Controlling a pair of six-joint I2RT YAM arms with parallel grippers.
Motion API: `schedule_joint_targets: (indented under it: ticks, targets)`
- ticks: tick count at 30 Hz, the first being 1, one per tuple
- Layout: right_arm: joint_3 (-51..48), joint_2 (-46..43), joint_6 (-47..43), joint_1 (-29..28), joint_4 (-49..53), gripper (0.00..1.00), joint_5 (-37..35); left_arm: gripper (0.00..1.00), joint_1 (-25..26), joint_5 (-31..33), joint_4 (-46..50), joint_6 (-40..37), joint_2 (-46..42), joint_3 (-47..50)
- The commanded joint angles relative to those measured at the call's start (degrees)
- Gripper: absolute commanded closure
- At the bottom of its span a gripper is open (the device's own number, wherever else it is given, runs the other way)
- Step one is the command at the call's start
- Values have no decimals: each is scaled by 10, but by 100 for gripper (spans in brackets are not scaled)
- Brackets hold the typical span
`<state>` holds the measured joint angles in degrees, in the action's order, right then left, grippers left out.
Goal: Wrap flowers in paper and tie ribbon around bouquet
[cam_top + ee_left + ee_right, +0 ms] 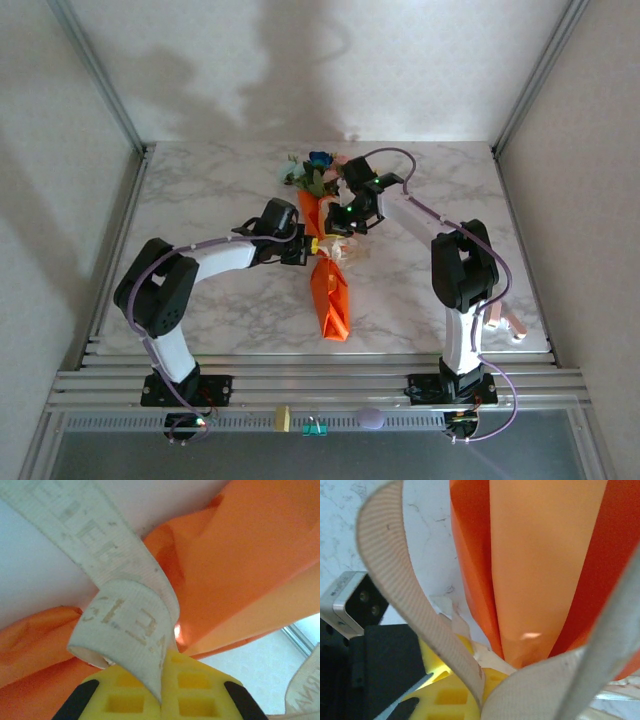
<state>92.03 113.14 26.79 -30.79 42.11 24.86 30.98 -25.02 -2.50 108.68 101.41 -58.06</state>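
Lying along the middle of the marble desk [200, 300], the bouquet [309, 212] points its flowers [315, 172] toward the far edge and its orange paper [331, 295] tail toward the arms. Cream ribbon [125, 625] crosses the paper at its waist. The left claw [162, 682] is pressed together on a loop of that ribbon; the right claw [481, 692], from the other side, pinches another stretch of it, both close against the paper.
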Motion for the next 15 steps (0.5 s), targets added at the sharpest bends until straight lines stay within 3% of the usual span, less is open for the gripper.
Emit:
schedule_joint_targets:
  ticks: [1,15]
  targets:
    - [-4,-16,53,-4,28,100,30,100,6,-9,-74,10,-6,7]
    - [50,39,113,-3,22,100,24,100,17,-13,-210,39,-18,88]
